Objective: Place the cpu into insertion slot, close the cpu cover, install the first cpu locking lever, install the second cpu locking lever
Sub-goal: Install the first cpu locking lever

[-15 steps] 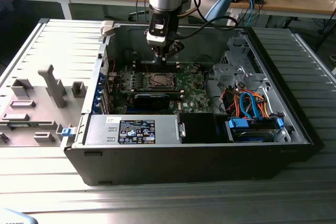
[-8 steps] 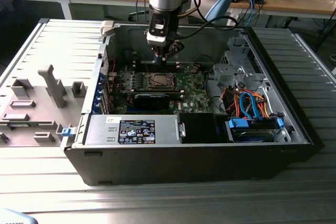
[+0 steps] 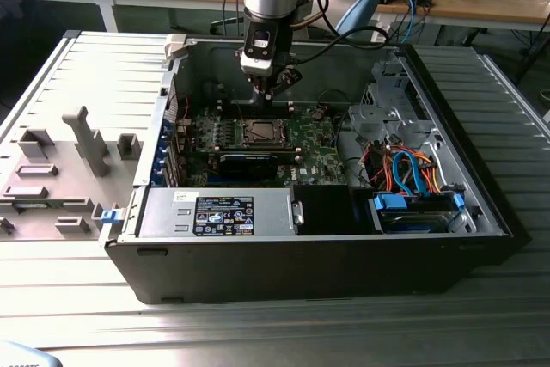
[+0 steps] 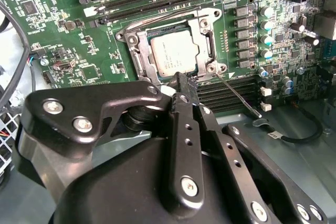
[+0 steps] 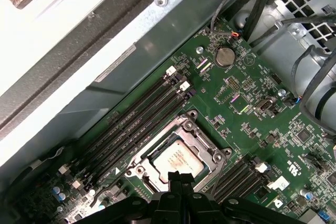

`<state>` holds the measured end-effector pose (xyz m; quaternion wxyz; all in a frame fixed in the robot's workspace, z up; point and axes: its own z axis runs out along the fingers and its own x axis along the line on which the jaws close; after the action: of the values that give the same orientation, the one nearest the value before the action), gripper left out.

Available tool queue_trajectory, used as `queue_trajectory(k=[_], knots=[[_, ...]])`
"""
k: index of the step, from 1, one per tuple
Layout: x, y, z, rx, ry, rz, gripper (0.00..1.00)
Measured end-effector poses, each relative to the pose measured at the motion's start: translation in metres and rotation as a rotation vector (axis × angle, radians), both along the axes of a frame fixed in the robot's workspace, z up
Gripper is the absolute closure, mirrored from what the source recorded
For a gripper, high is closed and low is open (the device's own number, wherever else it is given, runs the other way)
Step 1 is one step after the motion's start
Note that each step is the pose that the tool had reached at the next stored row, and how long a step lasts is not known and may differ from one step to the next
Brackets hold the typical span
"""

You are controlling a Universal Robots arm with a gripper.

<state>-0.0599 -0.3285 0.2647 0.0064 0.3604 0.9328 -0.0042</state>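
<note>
Steel cpu cover [image 4: 143, 51] lies shut; my clenched gripper [image 3: 271, 94], at its twelve o'clock in the exterior view, tends a locking lever [image 4: 239, 96] that needs hooking, I judge.

You stand in a robotics lab, open black metal computer case [image 3: 301, 268] on ribbed grey metal table [image 3: 258, 333], cable-strewn light wooden workbenches [image 3: 507, 8] behind.

Second wrist view: black metal gripper [image 4: 181, 81] hides the edge nearest it of the thin square silvery cpu cover [image 4: 206, 45]. Its closed tips pinch nothing.
First wrist view: gripper covers one corner of the dull silver-grey square cpu [image 5: 176, 160]; gripper body cut off by the frame edge.
Exterior view: square metal socket [image 3: 258, 133] too small to tell lever positions.
</note>
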Motion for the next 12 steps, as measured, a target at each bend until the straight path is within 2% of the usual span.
queue_trajectory(k=[12], knots=[[0.0000,0.0000,0.0000,0.0000,0.0000,0.011,0.89]])
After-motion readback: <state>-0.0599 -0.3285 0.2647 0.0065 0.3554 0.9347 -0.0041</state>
